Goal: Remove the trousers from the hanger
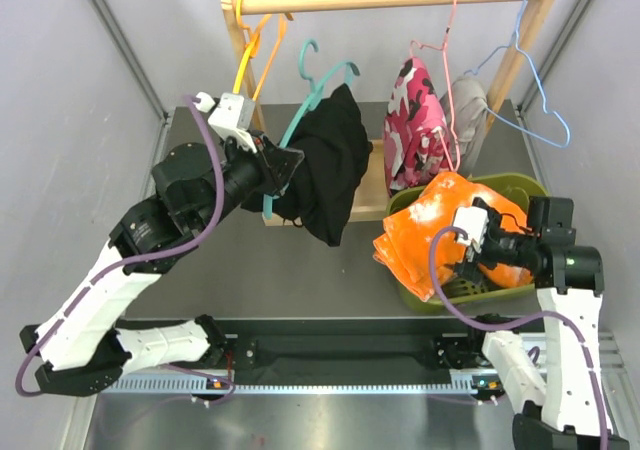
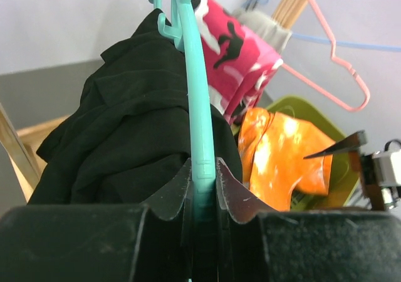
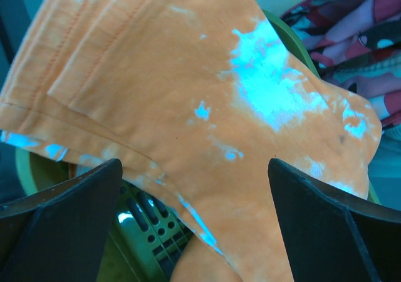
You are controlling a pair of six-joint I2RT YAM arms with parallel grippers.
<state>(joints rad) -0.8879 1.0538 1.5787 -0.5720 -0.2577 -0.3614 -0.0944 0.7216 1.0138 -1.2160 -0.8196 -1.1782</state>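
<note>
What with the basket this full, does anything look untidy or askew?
The orange trousers spill over the green basket's near-left rim rather than lying inside. The teal hanger, clamped in the left gripper, sits tilted, with the black trousers bunched on it.

orange trousers (image 1: 440, 220) whitish-blotched; black trousers (image 1: 330, 170); teal hanger (image 1: 300, 120); pink camouflage trousers (image 1: 415, 120); grey trousers (image 1: 468, 102); green basket (image 1: 525, 182).
</note>
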